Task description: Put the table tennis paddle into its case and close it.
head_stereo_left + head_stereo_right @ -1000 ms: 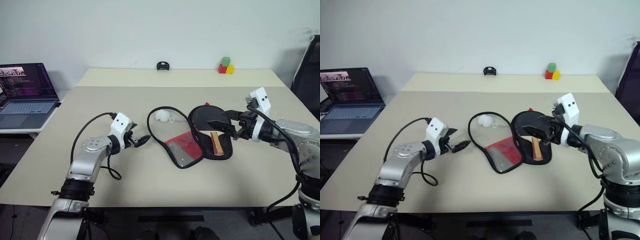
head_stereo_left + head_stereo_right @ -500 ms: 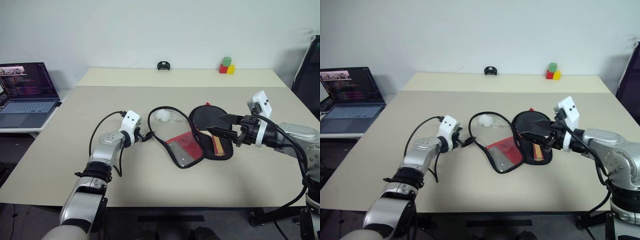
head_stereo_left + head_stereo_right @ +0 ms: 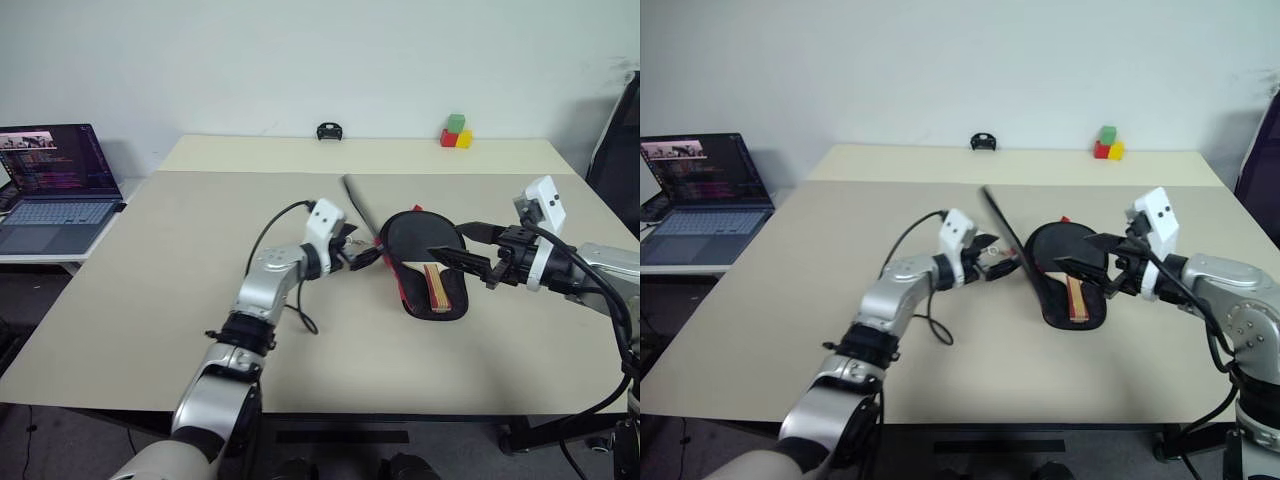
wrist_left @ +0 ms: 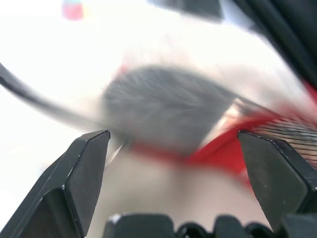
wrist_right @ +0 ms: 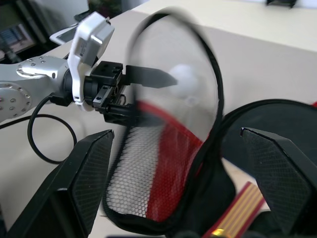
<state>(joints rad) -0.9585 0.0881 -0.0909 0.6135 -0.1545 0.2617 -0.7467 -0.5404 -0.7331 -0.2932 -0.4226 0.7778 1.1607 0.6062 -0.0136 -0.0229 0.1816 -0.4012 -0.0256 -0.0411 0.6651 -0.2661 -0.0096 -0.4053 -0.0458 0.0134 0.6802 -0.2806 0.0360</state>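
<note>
The table tennis paddle (image 3: 422,243) lies in the case's lower half (image 3: 412,306), black face up, its striped handle (image 3: 436,288) pointing toward me. The case's mesh and red lid (image 3: 362,213) stands raised on edge to the left of the paddle. My left gripper (image 3: 365,254) is open and pressed against the lid's outer side, with the mesh lid (image 4: 277,131) close in front of its fingers. My right gripper (image 3: 462,247) is open, hovering just right of the paddle and gripping nothing. From the right wrist, the lid (image 5: 163,148) rises between the two grippers.
A small white ball (image 5: 182,75) shows through the lid's mesh near the left gripper. A laptop (image 3: 55,175) sits off the table's left side. Coloured blocks (image 3: 454,132) and a small black object (image 3: 327,131) stand on the far table. A dark chair (image 3: 615,130) is at the right.
My left arm swept right to the case. The lid, which lay open flat on the table, now stands up on edge beside the paddle. The right gripper barely moved.
</note>
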